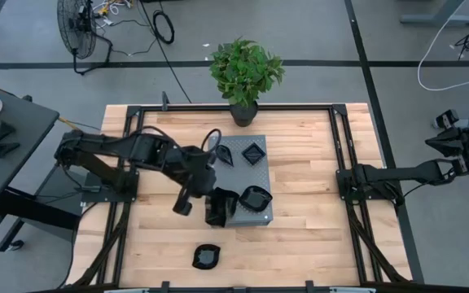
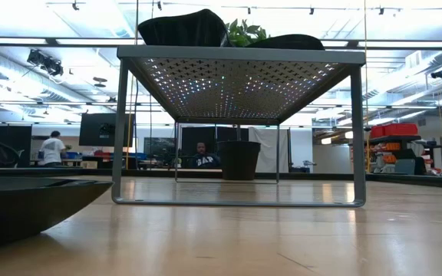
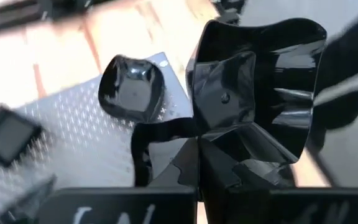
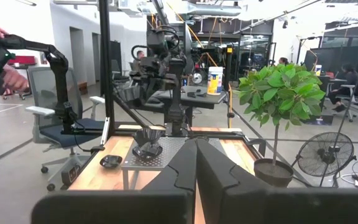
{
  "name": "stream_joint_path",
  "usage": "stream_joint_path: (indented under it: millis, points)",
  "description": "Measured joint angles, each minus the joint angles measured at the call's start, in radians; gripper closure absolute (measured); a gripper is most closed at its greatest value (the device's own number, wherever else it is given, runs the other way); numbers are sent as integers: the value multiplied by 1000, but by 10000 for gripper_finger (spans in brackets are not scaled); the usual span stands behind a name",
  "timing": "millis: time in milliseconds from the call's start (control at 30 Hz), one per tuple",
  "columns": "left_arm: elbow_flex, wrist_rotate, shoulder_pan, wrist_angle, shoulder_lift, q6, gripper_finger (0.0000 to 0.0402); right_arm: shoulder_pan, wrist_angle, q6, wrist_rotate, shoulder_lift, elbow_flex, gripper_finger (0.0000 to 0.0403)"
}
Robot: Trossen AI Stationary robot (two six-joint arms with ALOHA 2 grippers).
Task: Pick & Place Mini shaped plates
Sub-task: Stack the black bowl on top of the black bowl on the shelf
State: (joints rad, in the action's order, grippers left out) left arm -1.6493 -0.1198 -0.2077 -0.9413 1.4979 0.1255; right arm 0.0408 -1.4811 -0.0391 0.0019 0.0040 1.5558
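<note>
Three mini shaped plates, glossy black, lie on the grey perforated slab (image 1: 251,175): a teardrop one (image 1: 225,153), a square one (image 1: 253,152) and a rounded one (image 1: 256,197). My left gripper (image 3: 197,171) is shut on a wavy-edged plate (image 3: 253,93) over the slab's near left corner (image 1: 218,205). Another plate (image 1: 206,257) rests on the wooden table near its front edge and shows large at the low view's left (image 2: 29,203). My right gripper (image 4: 196,163) waits shut and level, off the table's right side (image 1: 440,145). My left gripper pinches the wavy-edged plate's rim (image 3: 199,142) between its two fingers, coming slantwise from above on the table's left side. The plate stands tilted on edge beyond the fingers, its hollow facing the wrist. Whether its lower edge touches the slab I cannot tell.
The slab stands on thin metal legs (image 2: 120,130) above the wooden table. A potted plant (image 1: 245,73) stands at the far edge. Black frame rails (image 1: 336,138) run along the table's sides. Bare wood lies to the slab's right and near side.
</note>
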Motion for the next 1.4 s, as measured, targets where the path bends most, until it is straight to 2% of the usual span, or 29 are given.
stream_joint_path:
  millis: [100,233,367,600,700,933,1200,1400]
  points:
    - [0,-22,22,0,0,154,396,0,0,0,0,0,0,387]
    - [5,-18,63,-8,1,225,397,0,0,0,0,0,0,387]
    - [7,-20,107,-48,22,227,397,0,0,0,0,0,0,387]
    - [6,-143,163,-71,72,238,395,0,-1,0,0,0,0,387]
    - [6,-166,171,-92,94,238,398,0,0,0,0,0,0,387]
    - [5,-176,174,-98,136,291,389,0,0,0,0,0,0,387]
    - [7,-184,187,-120,176,307,397,0,0,0,0,0,0,387]
    - [7,-186,201,-131,200,313,384,0,0,0,0,0,0,387]
